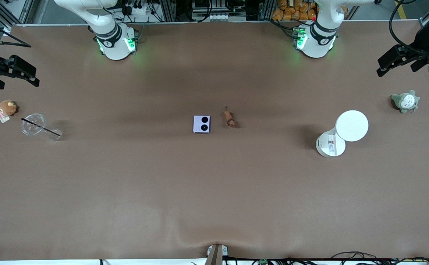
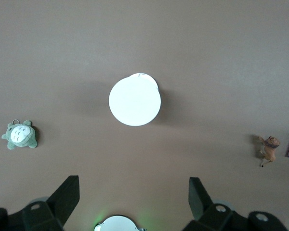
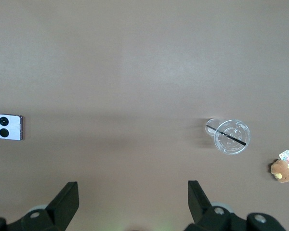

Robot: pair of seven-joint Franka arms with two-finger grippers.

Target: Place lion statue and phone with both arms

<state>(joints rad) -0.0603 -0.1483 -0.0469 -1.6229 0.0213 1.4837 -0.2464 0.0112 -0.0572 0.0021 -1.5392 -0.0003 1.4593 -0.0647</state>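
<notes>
On the brown worktop (image 1: 214, 191), the phone (image 1: 202, 124) is lying mid-surface, the lion statue (image 1: 229, 117) just beside it at three o'clock. Left hand (image 2: 135, 195) and right hand (image 3: 132, 195) are hanging spread, partly cut off.

Light: even, overhead, moderately bright | Shadows: soft, beside white lamp (image 1: 347, 130) toward 9 o'clock; faint dark bands across table (image 1: 214, 191) | Glare: lamp disc blown out, no detail | Green glow at arm bases | Wrist views: slightly soft, dimmer at corners; lion statue (image 2: 269, 149) possibly slightly blurred
</notes>
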